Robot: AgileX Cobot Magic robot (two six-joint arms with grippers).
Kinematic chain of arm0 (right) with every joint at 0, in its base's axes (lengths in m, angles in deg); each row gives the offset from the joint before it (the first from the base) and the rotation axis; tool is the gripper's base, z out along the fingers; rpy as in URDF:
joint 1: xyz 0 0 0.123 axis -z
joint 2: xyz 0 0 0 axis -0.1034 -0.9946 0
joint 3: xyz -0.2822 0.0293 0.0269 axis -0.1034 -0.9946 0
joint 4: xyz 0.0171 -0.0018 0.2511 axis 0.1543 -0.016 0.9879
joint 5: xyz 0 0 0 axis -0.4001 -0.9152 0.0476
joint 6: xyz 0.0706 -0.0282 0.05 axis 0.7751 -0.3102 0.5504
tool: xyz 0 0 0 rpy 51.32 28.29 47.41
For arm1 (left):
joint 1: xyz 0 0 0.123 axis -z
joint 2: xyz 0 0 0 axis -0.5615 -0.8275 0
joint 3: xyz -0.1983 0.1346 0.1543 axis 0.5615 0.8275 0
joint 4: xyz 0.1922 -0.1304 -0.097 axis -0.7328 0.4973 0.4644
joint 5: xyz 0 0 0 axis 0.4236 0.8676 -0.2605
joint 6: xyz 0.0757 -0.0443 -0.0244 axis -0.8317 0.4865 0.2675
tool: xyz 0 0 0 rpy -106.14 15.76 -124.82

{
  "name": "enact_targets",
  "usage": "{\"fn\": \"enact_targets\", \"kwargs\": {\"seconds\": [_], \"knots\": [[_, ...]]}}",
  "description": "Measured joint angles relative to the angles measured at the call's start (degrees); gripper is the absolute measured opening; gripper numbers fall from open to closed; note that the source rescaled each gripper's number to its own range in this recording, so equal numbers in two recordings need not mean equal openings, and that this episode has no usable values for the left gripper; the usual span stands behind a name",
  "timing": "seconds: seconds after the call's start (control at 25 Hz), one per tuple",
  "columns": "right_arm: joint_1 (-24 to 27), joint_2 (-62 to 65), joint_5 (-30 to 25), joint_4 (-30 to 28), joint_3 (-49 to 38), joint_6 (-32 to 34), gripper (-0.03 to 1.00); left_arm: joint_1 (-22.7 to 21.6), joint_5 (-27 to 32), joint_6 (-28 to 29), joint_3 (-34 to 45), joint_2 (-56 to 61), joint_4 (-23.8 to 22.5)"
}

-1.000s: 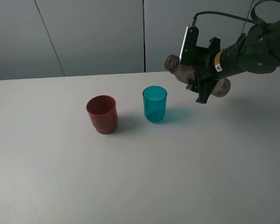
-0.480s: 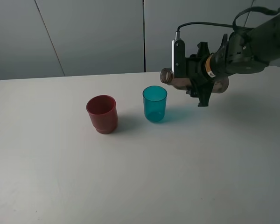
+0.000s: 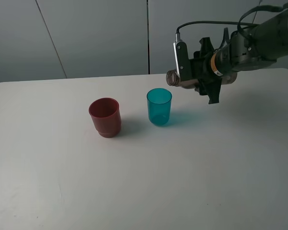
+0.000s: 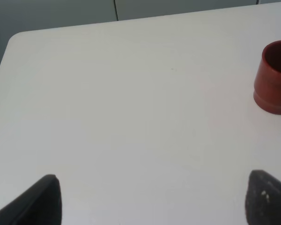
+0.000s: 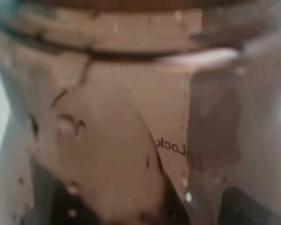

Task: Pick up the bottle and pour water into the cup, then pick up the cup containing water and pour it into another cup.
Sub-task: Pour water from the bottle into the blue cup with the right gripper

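Note:
My right gripper (image 3: 200,75) is shut on the smoky grey-brown bottle (image 3: 178,79) and holds it tipped on its side in the air, its open neck pointing left, up and to the right of the teal cup (image 3: 159,106). The bottle (image 5: 131,122) fills the right wrist view. The teal cup stands upright at the table's middle. The dark red cup (image 3: 105,117) stands to its left and also shows in the left wrist view (image 4: 273,77). My left gripper (image 4: 152,199) is open over bare table, only its fingertips (image 4: 40,199) showing.
The white table (image 3: 134,182) ends at a far edge below grey wall panels (image 3: 96,33). A black cable loops above the right arm (image 3: 259,43).
My right gripper has rotated the bottle further, from tilted to roughly level, bringing its neck leftward, closer to the teal cup. The cups have not moved.

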Motion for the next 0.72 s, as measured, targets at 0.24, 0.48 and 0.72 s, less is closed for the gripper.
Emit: {"fn": "enact_targets", "kwargs": {"seconds": [0.24,0.48,0.72], "knots": [[-0.7,-0.3,-2.6,-5.5,0.6,2.8,0.05,0.0,0.0,0.0,0.0,0.0,0.0],[-2.2,-1.6,-5.4,-10.1,2.0,5.3,0.05,0.0,0.0,0.0,0.0,0.0,0.0],[-3.7,-1.7,-6.3,-16.4,2.1,7.3,0.05,0.0,0.0,0.0,0.0,0.0,0.0]]}}
